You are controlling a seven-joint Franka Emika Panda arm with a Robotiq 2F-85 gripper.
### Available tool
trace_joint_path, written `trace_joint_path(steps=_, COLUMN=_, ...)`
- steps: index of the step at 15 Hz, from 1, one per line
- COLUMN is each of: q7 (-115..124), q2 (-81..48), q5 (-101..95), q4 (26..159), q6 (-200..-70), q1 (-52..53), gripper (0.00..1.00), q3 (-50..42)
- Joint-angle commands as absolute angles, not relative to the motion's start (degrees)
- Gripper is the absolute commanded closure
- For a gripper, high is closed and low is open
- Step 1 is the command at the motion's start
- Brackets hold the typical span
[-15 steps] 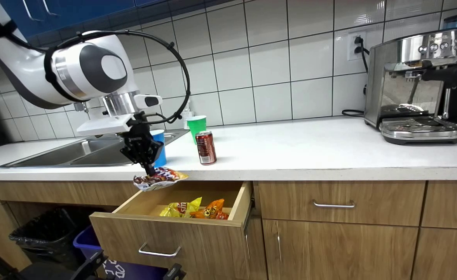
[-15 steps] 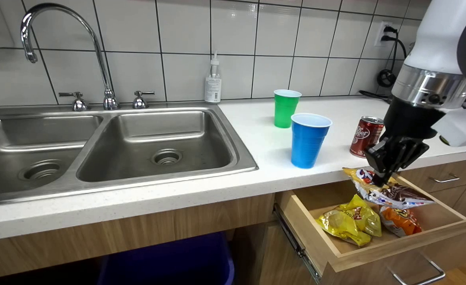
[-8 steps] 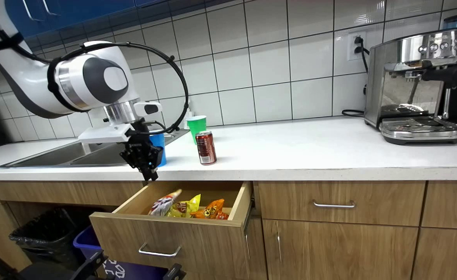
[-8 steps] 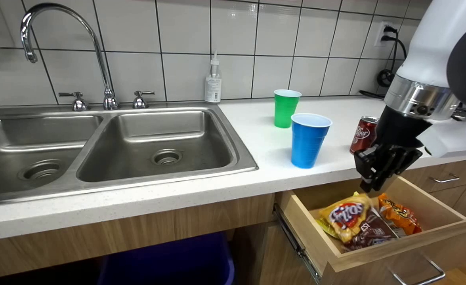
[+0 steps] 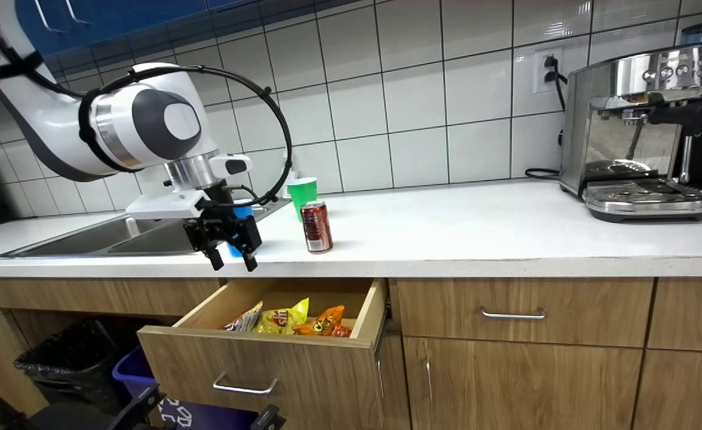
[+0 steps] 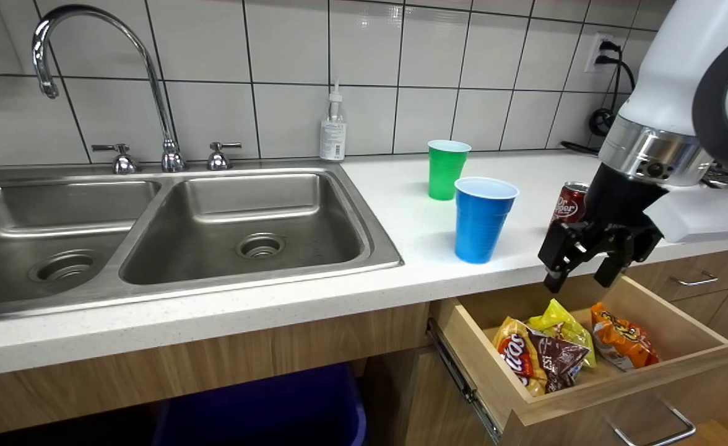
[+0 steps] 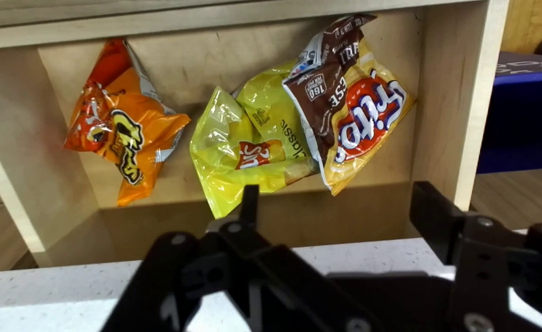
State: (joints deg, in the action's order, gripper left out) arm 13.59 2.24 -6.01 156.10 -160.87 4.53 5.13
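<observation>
wht tile wall (image 5: 415, 95) (bit shiny) w/ blue cabs (image 5: 124, 21) above, wood-grain lwr cabs (image 5: 524, 388).

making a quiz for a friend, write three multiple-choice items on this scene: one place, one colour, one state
1. Where is the Fritos bag, relative to the drawer?
A beneath it
B inside it
C behind it

2. What colour is the cup nearer the drawer?
A blue
B red
C green

3. How is the claw?
A shut on a bag
B shut, empty
C open, empty

1 B: the wrist view shows it lying within.
2 A: the green cup stands farther back.
3 C: its fingers stand apart, gripping nothing.
</observation>
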Motion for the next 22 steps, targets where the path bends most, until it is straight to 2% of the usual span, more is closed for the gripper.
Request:
trace_joint_path(steps=1, q7=16.5, q2=3.8, q5=-8.2, q4=155.2, q6=-160.1, q1=2.8, gripper=0.0, q3=4.2)
trace_joint_path(steps=10, q7=14.6, q2=7.7, q5=-11.8, q4=153.5, q6=-152.3, q1=-1.2, gripper=0.0, q3=1.0)
trace_joint_path(steps=22, q7=14.4, q2=7.1, q5=-11.3, q4=153.6, q6=-153.8, q1=-1.7, gripper=0.0, q3=0.8)
